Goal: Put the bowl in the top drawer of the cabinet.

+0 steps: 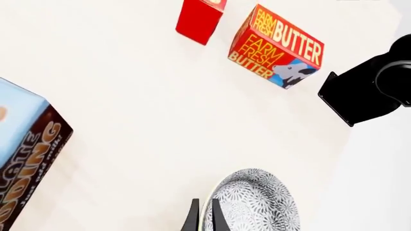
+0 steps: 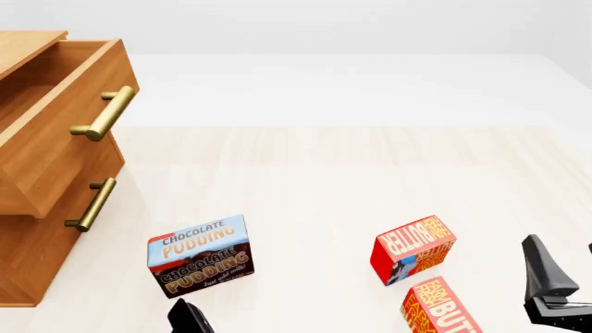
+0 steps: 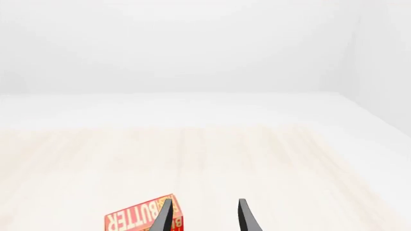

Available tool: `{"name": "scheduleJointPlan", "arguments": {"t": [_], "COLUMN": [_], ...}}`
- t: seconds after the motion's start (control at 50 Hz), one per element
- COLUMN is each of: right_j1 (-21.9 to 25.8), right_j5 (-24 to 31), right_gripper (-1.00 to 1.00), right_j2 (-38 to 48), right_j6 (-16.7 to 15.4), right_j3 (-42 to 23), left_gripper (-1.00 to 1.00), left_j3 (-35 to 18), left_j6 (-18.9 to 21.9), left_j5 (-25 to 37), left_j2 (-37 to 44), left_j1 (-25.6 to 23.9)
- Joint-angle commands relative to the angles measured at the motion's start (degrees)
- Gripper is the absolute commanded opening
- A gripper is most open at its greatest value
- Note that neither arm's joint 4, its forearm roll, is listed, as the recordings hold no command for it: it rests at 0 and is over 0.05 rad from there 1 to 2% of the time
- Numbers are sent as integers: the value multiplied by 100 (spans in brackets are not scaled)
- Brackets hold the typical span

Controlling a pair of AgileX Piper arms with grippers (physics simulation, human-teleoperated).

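Left claw (image 1: 204, 216) is seen pinching the bowl (image 1: 257, 202) rim only by its wrist camera; right claw (image 3: 202, 215) is spread.

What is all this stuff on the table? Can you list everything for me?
Warm brown wooden cabinet: one, far left; top drawer pulled open, lower drawer shut, brass bar handles.
Blue-and-brown chocolate pudding box: one, near left of centre.
Red butter boxes: two, near right.
Round white bowl with grey floral pattern: one, seen only by the left wrist camera, held at its rim.
Pale wooden table: one.
Black left gripper: shut on bowl.
Black right gripper: open.
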Motion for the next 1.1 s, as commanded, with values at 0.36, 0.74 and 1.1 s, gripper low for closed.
{"name": "scheduleJointPlan", "arguments": {"t": [0.36,0.74,1.1], "right_j1": [99,159,132], "right_j5": [72,110,111], "right_gripper": [100,100,100], "right_j2": [-141,-226,-225], "right_j6": [47,61,51], "right_j3": [-4,-7,-7], "left_gripper": [-100,-100,-100], "left_j3": [-650,-921,-1397], "left_j6": [415,1035,1479], "left_j5": [1309,2340,3224], "left_j2": [-804,-1834,-3081], "left_j1": [-243,427,922]}}
